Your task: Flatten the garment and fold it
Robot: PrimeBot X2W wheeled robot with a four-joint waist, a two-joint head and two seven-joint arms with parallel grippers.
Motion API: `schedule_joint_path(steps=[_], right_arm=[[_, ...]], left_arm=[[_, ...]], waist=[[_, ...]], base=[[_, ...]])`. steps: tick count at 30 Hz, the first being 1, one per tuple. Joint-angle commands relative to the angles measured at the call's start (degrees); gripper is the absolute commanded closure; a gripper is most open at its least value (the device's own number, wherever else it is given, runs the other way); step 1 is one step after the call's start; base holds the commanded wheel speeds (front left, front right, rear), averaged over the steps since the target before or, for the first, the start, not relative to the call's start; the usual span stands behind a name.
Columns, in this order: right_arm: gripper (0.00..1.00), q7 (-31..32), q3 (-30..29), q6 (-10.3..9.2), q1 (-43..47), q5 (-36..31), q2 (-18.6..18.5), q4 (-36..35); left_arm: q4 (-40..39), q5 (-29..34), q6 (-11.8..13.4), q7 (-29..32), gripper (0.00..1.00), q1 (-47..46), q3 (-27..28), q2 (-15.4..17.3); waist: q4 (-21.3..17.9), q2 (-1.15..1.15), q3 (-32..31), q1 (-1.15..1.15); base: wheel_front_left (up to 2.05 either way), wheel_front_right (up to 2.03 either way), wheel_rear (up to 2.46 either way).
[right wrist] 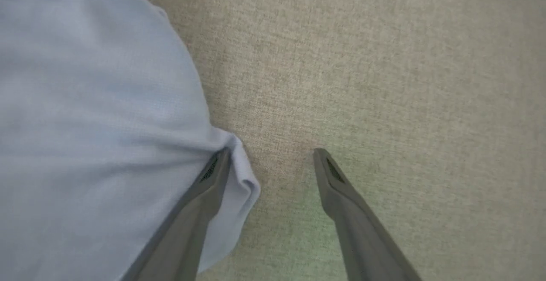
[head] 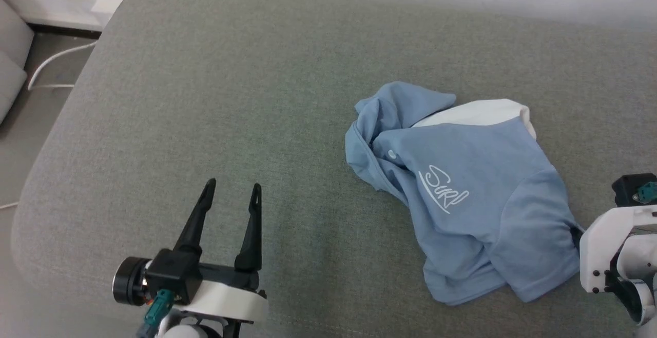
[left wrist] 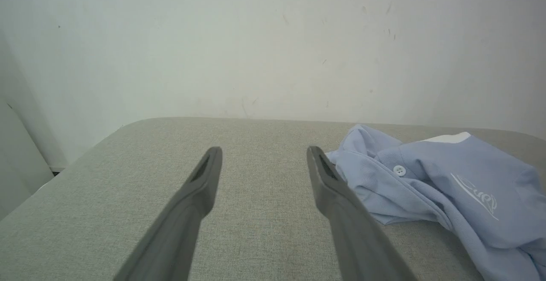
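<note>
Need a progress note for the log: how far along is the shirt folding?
Done: nothing visible; the garment lies in a crumpled heap on the grey cushion. In hand: the right gripper stands open at its edge, gripping nothing; the left gripper hangs open over bare cushion. Left: flattening it, then all the folding.

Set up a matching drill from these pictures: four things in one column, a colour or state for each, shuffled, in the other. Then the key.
Column one
1. left gripper
2. right gripper
3. garment
4. collar

Column two
A. white
B. open, at the garment's edge
C. crumpled in a heap on the cushion
D. open over bare cushion, apart from the garment

Pairs: 1-D, 2-B, 3-C, 4-A
</note>
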Motion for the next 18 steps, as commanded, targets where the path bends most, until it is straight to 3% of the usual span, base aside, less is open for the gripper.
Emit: schedule_joint_path(steps=[1, 10, 18], right_arm=[[0.00, -0.42, 1.18, 0.31, -0.86, 0.08, -0.23, 1.90], [0.00, -1.44, 5.89, 0.31, 1.21, 3.48, -0.86, 3.72], [0.00, -0.12, 6.00, 0.31, 0.96, 4.18, -1.27, -2.35]], left_arm=[[0.26, -0.05, -0.32, -0.27, 0.00, -1.46, -0.16, -0.30], [1.12, 0.07, 0.12, -0.27, 0.00, -1.30, -0.25, -0.30], [1.55, 0.22, -0.16, -0.27, 0.00, -1.08, -0.29, -0.30]], waist=[[1.07, 0.00, 1.40, -0.01], [0.43, 0.00, 0.84, -0.01], [-0.89, 0.00, -0.85, -0.01]], base=[[0.00, 0.00, 0.00], [0.00, 0.00, 0.00], [0.00, 0.00, 0.00]])
